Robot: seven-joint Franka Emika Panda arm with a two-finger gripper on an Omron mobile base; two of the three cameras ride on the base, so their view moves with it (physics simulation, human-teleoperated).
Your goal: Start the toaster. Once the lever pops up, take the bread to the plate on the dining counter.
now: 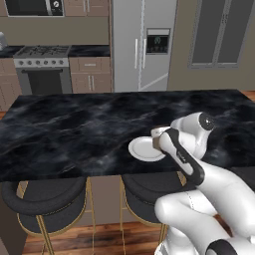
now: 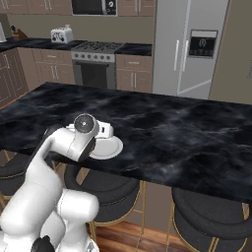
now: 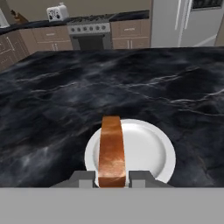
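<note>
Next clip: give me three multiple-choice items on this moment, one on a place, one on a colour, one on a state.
1. Where is the silver boxy toaster?
A. on the back counter left of the stove
B. on the black marble-veined dining counter
C. on a stool

2. What colour is the small round plate?
A. black
B. white
C. orange

3. What is the tool doing?
A. open, nothing between its fingers
B. shut on the plate
C. shut on the brown-crusted bread slice

Answers: 1 A, it stands far behind, beside the stove. 2 B, plain white in every view. 3 C, the hand view shows the slice between the fingers, over the plate.
</note>
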